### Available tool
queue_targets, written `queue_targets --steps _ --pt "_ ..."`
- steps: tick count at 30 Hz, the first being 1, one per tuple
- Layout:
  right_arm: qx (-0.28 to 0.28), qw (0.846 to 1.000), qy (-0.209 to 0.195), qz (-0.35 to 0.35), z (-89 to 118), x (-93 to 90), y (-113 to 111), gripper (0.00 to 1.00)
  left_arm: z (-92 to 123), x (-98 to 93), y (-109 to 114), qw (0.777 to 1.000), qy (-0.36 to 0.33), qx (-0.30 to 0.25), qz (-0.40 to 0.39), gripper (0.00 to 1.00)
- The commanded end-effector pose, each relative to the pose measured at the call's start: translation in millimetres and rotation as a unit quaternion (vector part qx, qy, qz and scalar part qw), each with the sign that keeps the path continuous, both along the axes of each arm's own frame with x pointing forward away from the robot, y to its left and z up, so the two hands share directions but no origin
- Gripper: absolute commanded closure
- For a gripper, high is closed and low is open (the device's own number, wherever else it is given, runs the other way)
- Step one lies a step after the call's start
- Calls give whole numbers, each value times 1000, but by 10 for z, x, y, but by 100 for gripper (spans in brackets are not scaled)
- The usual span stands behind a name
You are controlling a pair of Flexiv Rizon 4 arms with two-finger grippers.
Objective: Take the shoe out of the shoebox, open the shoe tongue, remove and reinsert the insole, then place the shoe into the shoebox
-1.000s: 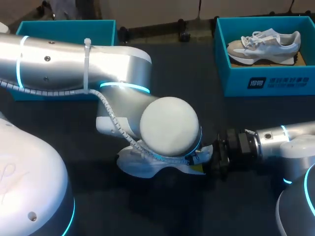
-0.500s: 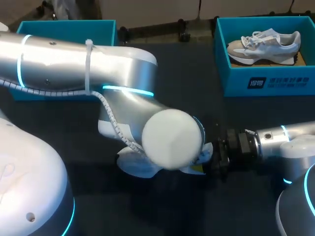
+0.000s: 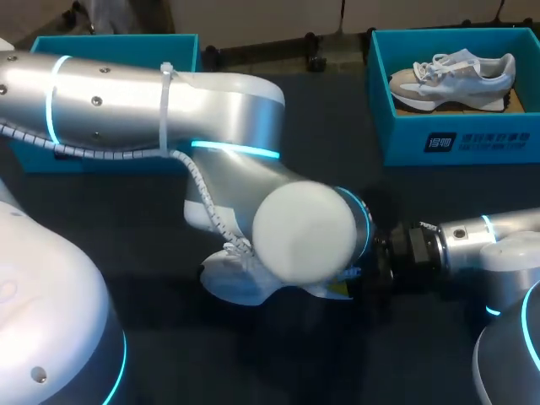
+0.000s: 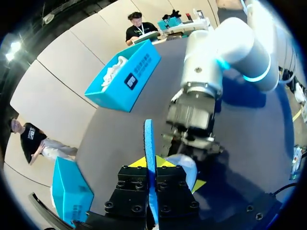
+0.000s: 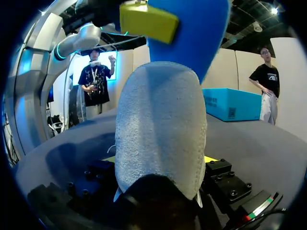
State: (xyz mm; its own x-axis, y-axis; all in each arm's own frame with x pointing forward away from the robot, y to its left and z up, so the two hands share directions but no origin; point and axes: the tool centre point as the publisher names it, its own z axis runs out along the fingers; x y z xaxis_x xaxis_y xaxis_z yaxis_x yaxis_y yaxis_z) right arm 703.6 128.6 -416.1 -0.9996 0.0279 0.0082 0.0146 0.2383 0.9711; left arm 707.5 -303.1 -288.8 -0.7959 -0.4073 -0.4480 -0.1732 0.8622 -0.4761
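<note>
Left arm (image 3: 169, 110) just drew upward, so the left gripper (image 4: 151, 164), pinching the thin blue foam insole (image 4: 148, 139), now hangs just above the pale grey sneaker (image 5: 160, 129) clamped in the right gripper (image 5: 160, 165), so pulling the insole fully out looks next.

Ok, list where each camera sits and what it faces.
Head view: above and behind, looking down on the table; left arm hides most of the shoe, right arm beside it.
Left wrist view: along its own jaws, shut on the blue insole, toward the right arm.
Right wrist view: along its jaws, shut on the shoe.
Both wrist views share the insole.
</note>
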Motion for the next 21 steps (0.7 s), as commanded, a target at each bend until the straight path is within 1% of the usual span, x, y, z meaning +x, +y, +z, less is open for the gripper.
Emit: queue_targets --steps 1,5,11,13,18,21 --pt "-3 1000 1 1 -13 -4 11 100 103 40 -61 1000 17 -3 -5 100" --pt "-3 1000 1 1 -13 -4 11 100 248 38 -183 998 48 -21 -18 100" --pt "-3 1000 1 1 -13 -4 11 100 407 26 -298 996 81 -35 -28 100" --pt "-3 1000 1 1 -13 -4 11 100 471 0 -328 993 102 -44 -42 100" --pt "-3 1000 1 1 -13 -4 11 100 694 -25 -391 981 162 -77 -79 100" --pt "-3 1000 1 1 -13 -4 11 100 880 -61 -420 972 184 -97 -108 100"
